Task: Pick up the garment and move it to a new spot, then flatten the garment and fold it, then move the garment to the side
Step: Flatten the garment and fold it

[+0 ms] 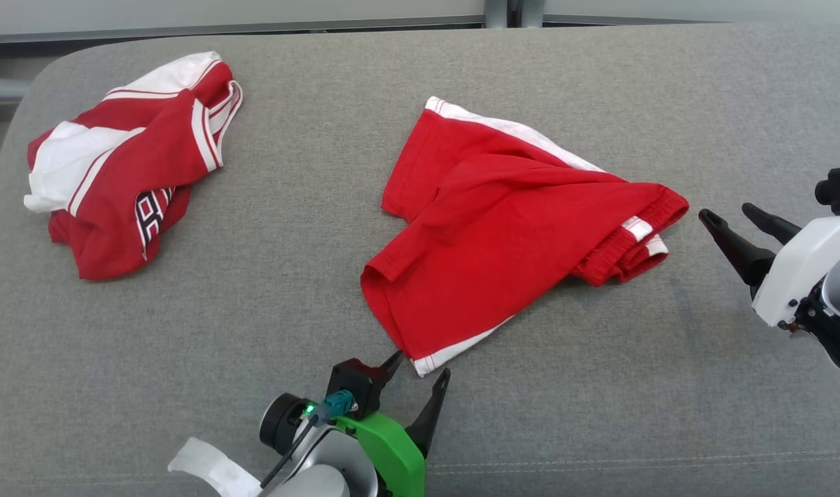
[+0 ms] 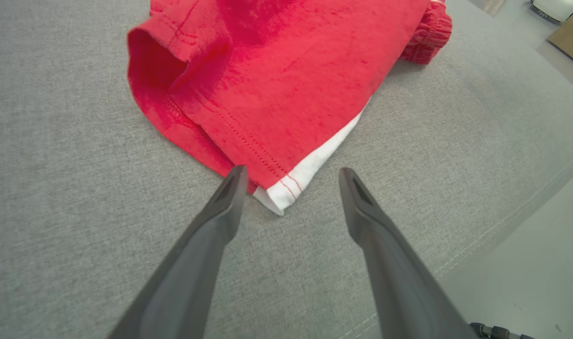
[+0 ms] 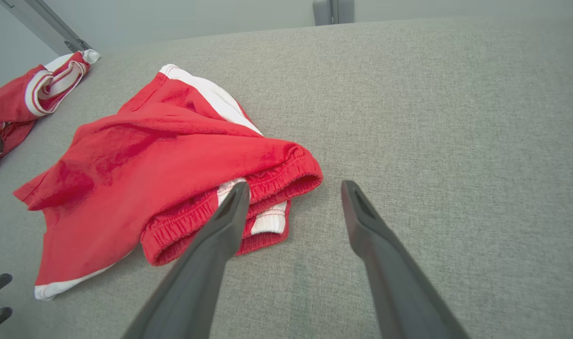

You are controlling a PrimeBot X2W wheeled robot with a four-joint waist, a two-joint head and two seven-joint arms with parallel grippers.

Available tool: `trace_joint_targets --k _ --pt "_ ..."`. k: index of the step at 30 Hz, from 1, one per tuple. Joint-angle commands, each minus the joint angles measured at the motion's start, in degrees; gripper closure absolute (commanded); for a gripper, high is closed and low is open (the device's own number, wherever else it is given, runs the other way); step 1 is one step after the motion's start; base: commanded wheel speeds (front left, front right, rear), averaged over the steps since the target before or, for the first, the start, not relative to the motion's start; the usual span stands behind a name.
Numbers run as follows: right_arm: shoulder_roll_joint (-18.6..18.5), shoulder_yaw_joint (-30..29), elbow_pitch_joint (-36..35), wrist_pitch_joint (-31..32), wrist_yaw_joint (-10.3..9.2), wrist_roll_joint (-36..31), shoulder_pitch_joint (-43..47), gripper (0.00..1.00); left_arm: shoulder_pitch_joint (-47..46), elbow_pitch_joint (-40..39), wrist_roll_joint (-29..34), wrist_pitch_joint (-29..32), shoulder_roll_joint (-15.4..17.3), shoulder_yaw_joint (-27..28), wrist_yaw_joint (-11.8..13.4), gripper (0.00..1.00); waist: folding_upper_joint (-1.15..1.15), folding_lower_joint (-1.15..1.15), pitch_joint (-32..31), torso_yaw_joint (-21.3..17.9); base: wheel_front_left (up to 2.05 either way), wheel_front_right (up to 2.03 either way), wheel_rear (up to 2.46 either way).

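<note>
Grey padded worktop (image 1: 288, 290): the red shorts (image 1: 502, 228) lie rumpled at its centre, waistband bunched toward the right. The left gripper (image 1: 423, 364) hovers spread wide at the white-trimmed hem corner; the right gripper (image 1: 728, 212), likewise wide and empty, sits just beside the waistband. Flattening appears the step in hand; next, each must pinch its end and draw the cloth taut. Another red-and-white garment (image 1: 130, 166) lies well apart, far left.

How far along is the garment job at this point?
Done, apparently: the red shorts lie on the grey cushion, free of both grippers. In hand: the left gripper is open at the white hem corner, the right gripper open beside the waistband, likely to start flattening. Left: the shorts are rumpled, so flattening, folding and moving aside remain.
</note>
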Motion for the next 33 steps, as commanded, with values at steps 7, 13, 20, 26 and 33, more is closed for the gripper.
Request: trace_joint_targets --k 7,13,20,26,33 --pt "-0.7 -1.4 -6.6 -5.5 0.00 1.5 3.4 0.00 -0.2 4.2 0.6 1.2 0.3 -0.7 1.2 0.00 0.00 0.00 -0.2 -4.4 0.00 0.00 0.00" --pt "-0.3 -2.9 -10.7 -7.6 0.00 0.5 5.3 0.00 -1.5 8.7 0.2 0.1 -1.0 -0.6 0.4 0.03 0.00 0.00 0.2 -6.2 0.00 0.00 0.00" --pt "0.3 -4.9 -13.4 -8.1 0.00 -0.4 7.5 0.00 -3.0 12.6 1.1 -3.0 -2.6 -0.6 -0.4 1.00 0.00 0.00 0.4 -6.9 0.00 0.00 0.00" --pt "1.2 -6.4 -13.9 -7.5 0.00 -1.2 10.1 0.00 -4.5 9.3 0.9 -5.7 -2.5 2.1 -1.1 1.00 0.00 0.00 0.2 -6.0 0.00 0.00 0.00" --pt "2.1 -5.7 -14.6 -6.0 0.00 -2.1 11.8 0.00 -8.1 -2.8 0.8 -5.7 2.1 7.4 0.5 1.00 0.00 0.00 -0.1 -4.5 0.00 0.00 0.00"
